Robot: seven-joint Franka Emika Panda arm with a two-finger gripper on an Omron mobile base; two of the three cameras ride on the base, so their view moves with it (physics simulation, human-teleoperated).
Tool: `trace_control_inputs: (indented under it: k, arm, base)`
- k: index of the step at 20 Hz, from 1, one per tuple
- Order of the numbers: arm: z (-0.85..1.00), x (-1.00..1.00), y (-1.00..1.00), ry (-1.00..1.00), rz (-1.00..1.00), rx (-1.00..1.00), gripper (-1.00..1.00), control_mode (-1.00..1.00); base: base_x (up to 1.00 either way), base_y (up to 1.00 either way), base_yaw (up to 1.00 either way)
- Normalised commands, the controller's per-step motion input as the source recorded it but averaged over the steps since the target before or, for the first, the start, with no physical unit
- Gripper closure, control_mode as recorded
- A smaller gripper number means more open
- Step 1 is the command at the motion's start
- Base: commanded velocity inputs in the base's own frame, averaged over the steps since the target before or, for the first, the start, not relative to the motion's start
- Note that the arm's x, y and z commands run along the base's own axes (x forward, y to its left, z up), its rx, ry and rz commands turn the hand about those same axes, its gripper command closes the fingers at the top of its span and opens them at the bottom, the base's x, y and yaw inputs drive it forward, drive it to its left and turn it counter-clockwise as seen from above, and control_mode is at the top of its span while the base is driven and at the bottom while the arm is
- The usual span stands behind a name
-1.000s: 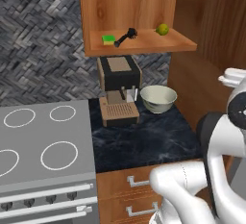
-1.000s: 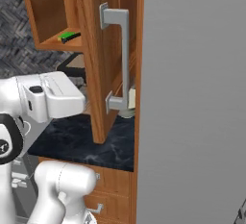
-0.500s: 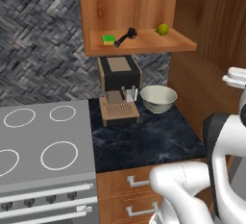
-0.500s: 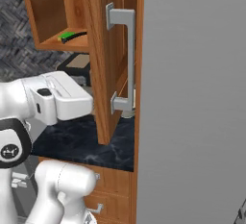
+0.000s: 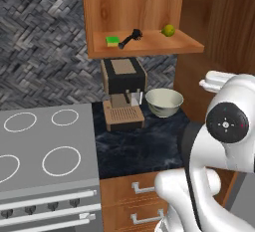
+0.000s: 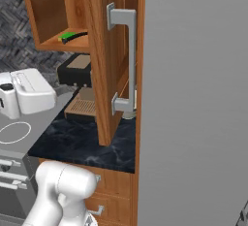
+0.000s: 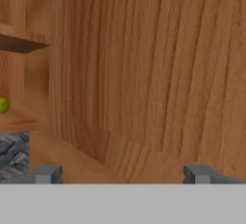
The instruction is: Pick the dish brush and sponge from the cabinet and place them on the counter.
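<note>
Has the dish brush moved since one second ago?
No. The dish brush lies at the same spot on the shelf of the cabinet, beside the sponge.

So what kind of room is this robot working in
A kitchen, rendered: a grey stovetop with white rings, a glossy black marbled stone counter, and a brown wooden wall cabinet above a coffee machine.

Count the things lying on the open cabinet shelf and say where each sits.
3: sponge at the left, dish brush just beside it, round fruit at the right. Others may hide deeper inside.
</note>
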Motion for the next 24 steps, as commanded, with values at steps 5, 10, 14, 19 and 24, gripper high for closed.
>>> trace_control_inputs:
  k: [5, 10, 14, 19, 24]
  arm:
    - [0.06, -0.06, 0.36, 0.0, 0.03, 0.02, -1.0, -1.0]
    - [0.02, -0.01, 0.03, 0.0, 0.09, 0.13, -1.0, -1.0]
    - [0.0, 0.0, 0.0, 0.0, 0.09, 0.18, -1.0, -1.0]
    - [0.0, 0.0, 0.0, 0.0, 0.08, 0.16, -1.0, -1.0]
    - [0.01, 0.05, 0.0, 0.0, 0.06, 0.11, -1.0, -1.0]
  base:
    - [0.0, 0.0, 0.0]
    - [0.0, 0.0, 0.0]
    - [0.0, 0.0, 0.0]
    - [0.0, 0.0, 0.0]
    - [0.0, 0.0, 0.0]
